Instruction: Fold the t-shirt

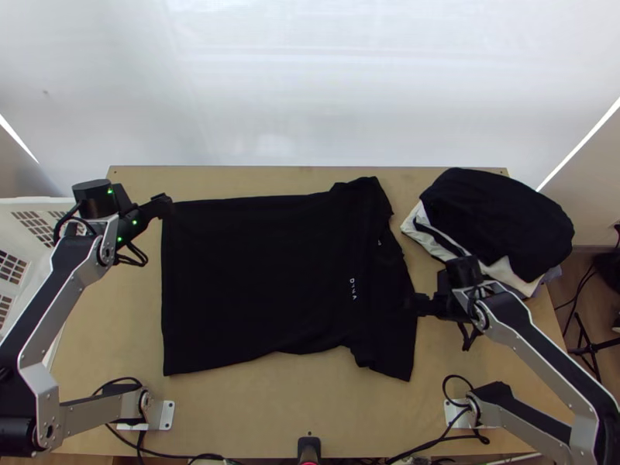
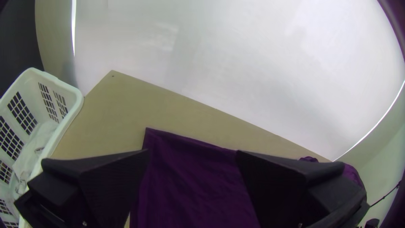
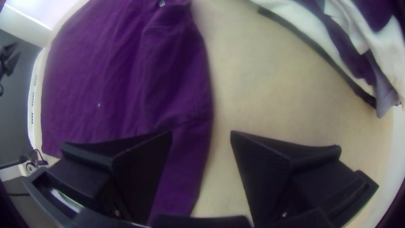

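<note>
The left wrist view's bottom edge cuts off the t-shirt (image 2: 194, 181); that view's left edge, the basket (image 2: 76, 101).

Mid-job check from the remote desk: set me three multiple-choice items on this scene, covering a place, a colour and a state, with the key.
1. Where is the left gripper?
A. Over the garment pile
B. By a hem corner of the t-shirt
C. At the collar

2. What colour is the laundry basket?
A. Red
B. Blue
C. White

3. How does the t-shirt lie?
A. Spread flat
B. Rolled up
C. Folded into a small square

Key:
1 B: the top view has it beside the far corner of the hem.
2 C: its slotted walls and rim are white.
3 A: body and sleeves lie laid out across the table.
</note>
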Controlling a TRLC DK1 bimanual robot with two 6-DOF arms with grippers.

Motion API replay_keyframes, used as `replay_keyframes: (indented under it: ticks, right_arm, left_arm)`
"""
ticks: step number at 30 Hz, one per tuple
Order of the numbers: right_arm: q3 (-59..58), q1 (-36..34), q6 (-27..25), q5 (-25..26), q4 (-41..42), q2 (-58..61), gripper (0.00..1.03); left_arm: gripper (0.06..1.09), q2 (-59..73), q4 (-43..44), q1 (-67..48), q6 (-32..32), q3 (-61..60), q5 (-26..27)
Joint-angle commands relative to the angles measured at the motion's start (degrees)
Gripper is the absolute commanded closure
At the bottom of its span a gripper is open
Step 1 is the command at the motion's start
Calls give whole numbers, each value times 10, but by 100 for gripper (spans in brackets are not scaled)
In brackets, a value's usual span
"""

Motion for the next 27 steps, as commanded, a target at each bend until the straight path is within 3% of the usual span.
replay_keyframes:
  ticks: [1, 7, 9, 10, 20, 22, 24, 27]
  right_arm:
    - [11, 4, -16, 0, 20, 50, 35]
    - [11, 4, -23, 0, 27, 65, 38]
    - [9, 4, -28, 1, 34, 69, 50]
    - [7, 4, -28, 1, 41, 72, 51]
    - [1, 9, -25, 0, 72, 118, 52]
    - [-5, 12, -32, 2, 96, 111, 79]
    - [-22, 12, -37, 2, 134, 86, 100]
    - [-29, 13, -36, 11, 150, 63, 100]
  left_arm:
    - [10, -24, -19, -3, 1, -5, -6]
    - [10, -34, -25, 6, 5, -17, -6]
    - [10, -34, -26, 8, 5, -17, -6]
    - [10, -34, -26, 8, 5, -17, -5]
    - [10, -35, -33, 16, 12, -17, -5]
    - [10, -38, -50, 18, 24, -15, -3]
    - [11, -36, -111, 17, 62, -6, 5]
    - [11, -21, -279, -9, 139, 25, 6]
